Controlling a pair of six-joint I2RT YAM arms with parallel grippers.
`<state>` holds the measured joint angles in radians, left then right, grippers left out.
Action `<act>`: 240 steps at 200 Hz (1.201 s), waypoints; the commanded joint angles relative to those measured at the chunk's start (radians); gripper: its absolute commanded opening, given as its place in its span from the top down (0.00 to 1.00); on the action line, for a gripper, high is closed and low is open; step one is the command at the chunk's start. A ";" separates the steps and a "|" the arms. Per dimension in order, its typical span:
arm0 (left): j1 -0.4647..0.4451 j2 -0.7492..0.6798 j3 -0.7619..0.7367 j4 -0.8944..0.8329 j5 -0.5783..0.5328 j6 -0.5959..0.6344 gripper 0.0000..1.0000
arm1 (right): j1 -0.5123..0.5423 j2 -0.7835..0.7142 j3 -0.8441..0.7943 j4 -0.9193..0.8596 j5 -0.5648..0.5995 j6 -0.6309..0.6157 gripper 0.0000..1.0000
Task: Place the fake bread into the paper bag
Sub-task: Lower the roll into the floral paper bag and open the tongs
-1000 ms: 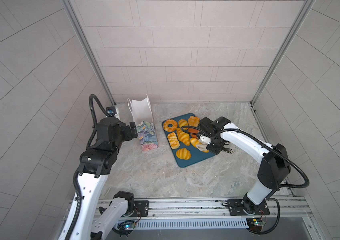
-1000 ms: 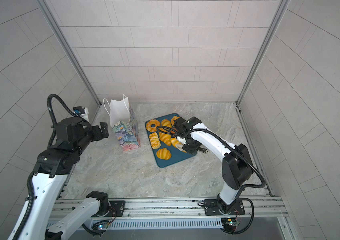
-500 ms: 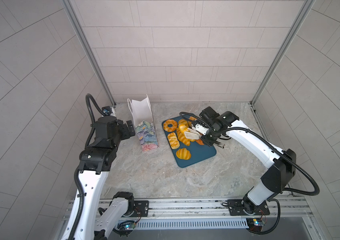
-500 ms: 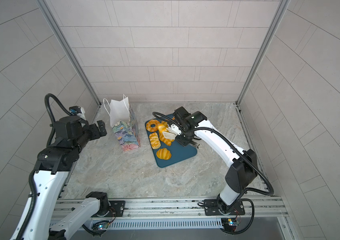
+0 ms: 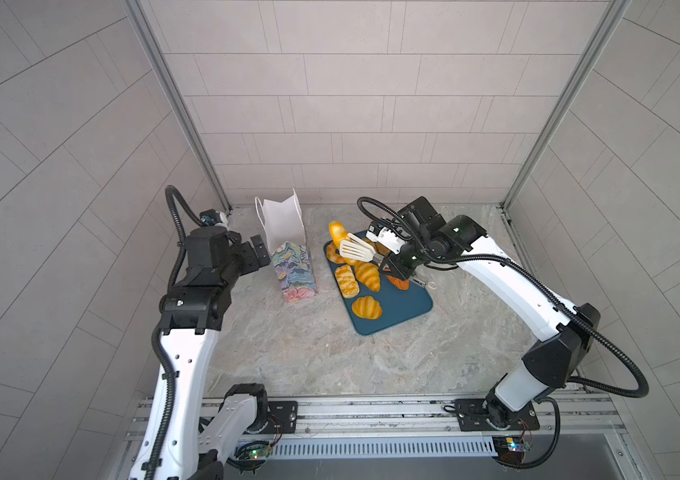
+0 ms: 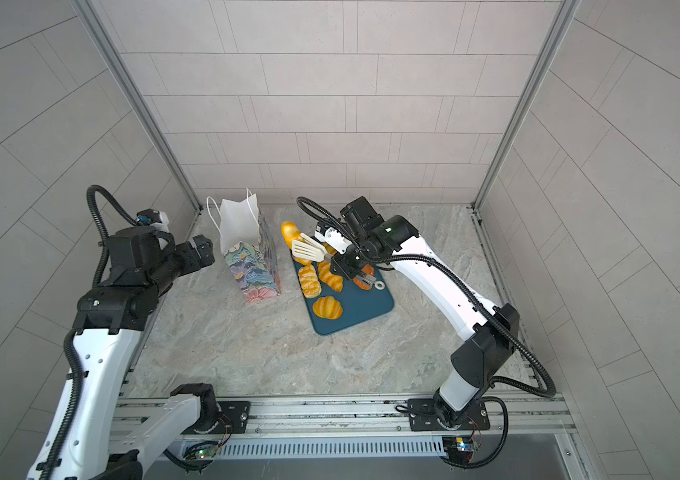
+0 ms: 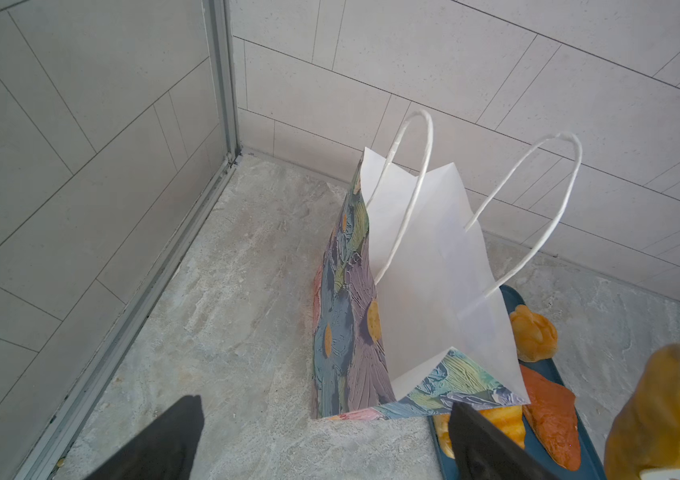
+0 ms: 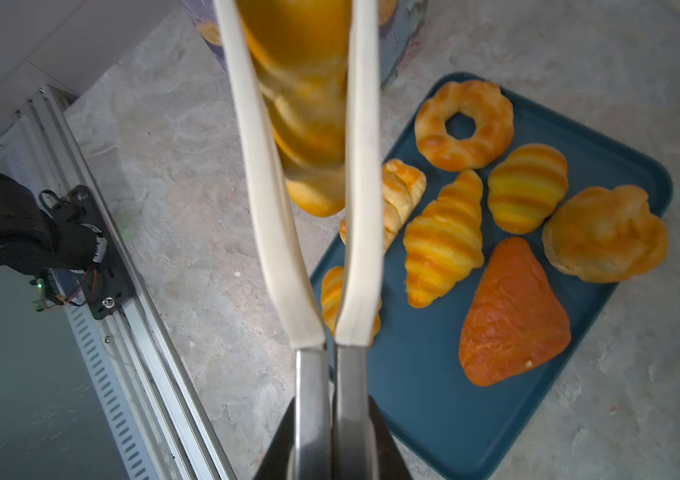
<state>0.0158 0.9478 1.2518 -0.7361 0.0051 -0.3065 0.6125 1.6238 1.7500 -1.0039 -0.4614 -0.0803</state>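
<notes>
While right gripper [image 5: 386,262] clamps tongs [image 5: 356,249] pinching roll [image 5: 336,232] aloft, step: transfer. Next: carry over paper bag [image 5: 282,224] mouth, release. Left gripper [image 5: 259,252] agape.

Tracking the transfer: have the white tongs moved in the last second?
Yes. The tongs, clamping a bread, went from the tray's right side toward the paper bag.

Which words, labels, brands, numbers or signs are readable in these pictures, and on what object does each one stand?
No text can be read.
The paper bag: only painted flowers outside, plain white inside.
The tray, the fake bread, the tongs: no print visible.
The circuit boards at the arm bases: any marking too small to read.
</notes>
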 commanded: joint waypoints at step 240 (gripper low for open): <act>0.052 -0.034 -0.074 0.006 0.024 -0.030 0.00 | 0.194 0.553 0.817 -0.024 0.145 0.279 0.76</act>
<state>0.0608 0.9234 1.1839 -0.7380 0.0231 -0.3328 0.8078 2.1441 2.5229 -1.0203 -0.3641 0.1810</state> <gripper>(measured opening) 0.998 0.240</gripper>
